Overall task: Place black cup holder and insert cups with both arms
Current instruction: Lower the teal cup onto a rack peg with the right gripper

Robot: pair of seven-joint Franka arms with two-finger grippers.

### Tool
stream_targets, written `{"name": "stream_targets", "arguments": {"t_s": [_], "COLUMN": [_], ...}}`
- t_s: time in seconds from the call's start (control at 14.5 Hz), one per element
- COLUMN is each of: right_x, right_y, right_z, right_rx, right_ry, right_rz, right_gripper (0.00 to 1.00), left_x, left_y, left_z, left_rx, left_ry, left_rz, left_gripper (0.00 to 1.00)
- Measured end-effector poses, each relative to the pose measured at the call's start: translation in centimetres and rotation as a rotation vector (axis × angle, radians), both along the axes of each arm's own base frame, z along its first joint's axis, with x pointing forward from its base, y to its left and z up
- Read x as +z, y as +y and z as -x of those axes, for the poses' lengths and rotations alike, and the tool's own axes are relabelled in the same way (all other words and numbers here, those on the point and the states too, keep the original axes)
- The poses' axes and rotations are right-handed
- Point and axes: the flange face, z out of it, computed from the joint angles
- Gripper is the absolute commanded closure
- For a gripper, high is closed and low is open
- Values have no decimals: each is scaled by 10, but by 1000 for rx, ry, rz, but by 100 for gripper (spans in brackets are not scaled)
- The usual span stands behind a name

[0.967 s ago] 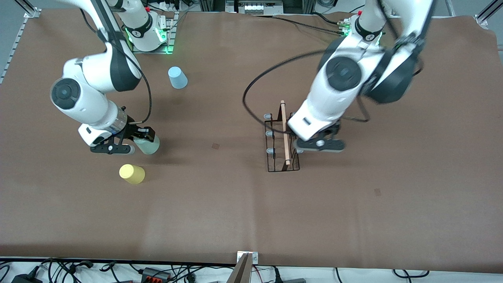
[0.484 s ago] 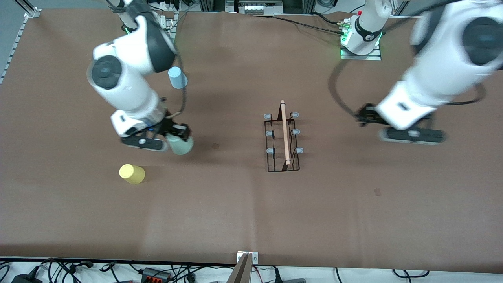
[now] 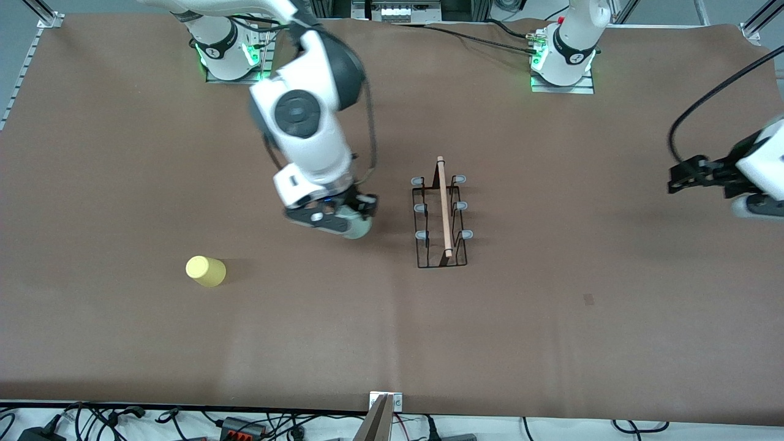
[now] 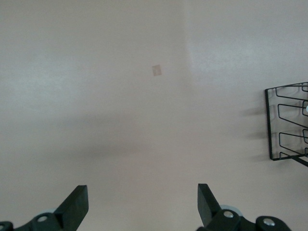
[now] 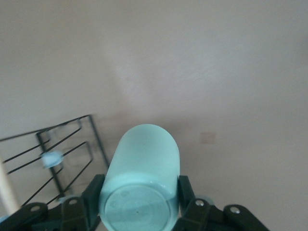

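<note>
The black cup holder (image 3: 429, 214) stands upright mid-table, its wooden rod handle (image 3: 443, 208) on top. My right gripper (image 3: 350, 215) is shut on the pale green cup (image 3: 359, 228) and holds it well above the table beside the holder, toward the right arm's end. The right wrist view shows the cup (image 5: 142, 163) between my fingers (image 5: 185, 190), with the holder (image 5: 57, 144) close by. My left gripper (image 3: 681, 176) is open and empty over the table's left-arm end. In the left wrist view (image 4: 142, 191) the holder (image 4: 288, 122) shows at the edge. The yellow cup (image 3: 206, 271) stands nearer the front camera. The light blue cup is hidden.
Both arm bases (image 3: 226, 49) (image 3: 563, 55) stand along the table edge farthest from the front camera. A small dark mark (image 3: 588, 299) lies on the brown table cover. Cables and a metal post (image 3: 381, 416) line the edge nearest the front camera.
My right gripper lifted the green cup and carried it from beside the yellow cup to beside the holder. My left gripper swung away from the holder to the left arm's end.
</note>
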Motion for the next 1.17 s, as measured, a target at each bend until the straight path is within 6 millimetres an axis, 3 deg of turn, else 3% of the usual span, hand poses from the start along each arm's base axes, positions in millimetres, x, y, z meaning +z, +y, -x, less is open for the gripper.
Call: {"name": "stream_targets", "arguments": {"t_s": [0.21,0.48,0.97,1.17], "right_x": [-1,5,-15,-26], "right_y": [42,60,95,100], "right_z": [20,33,43,41], "right_rx": [1,5,41,42], "right_ry": [-7,-11,-28,-39], "right_rz": [-13,-22,-38,-47], "right_gripper": [82,82,82,82], "left_x": [1,-4,-4,-4], "left_y": [-5,-9,-20,-21], "left_z": [9,34,35,35], "left_rx": [-13,-22,-42,-45], "left_ry": [-72,-64,-68,-69], "left_rz": [-2,-1,0,0], "left_gripper": [0,0,0,0]}}
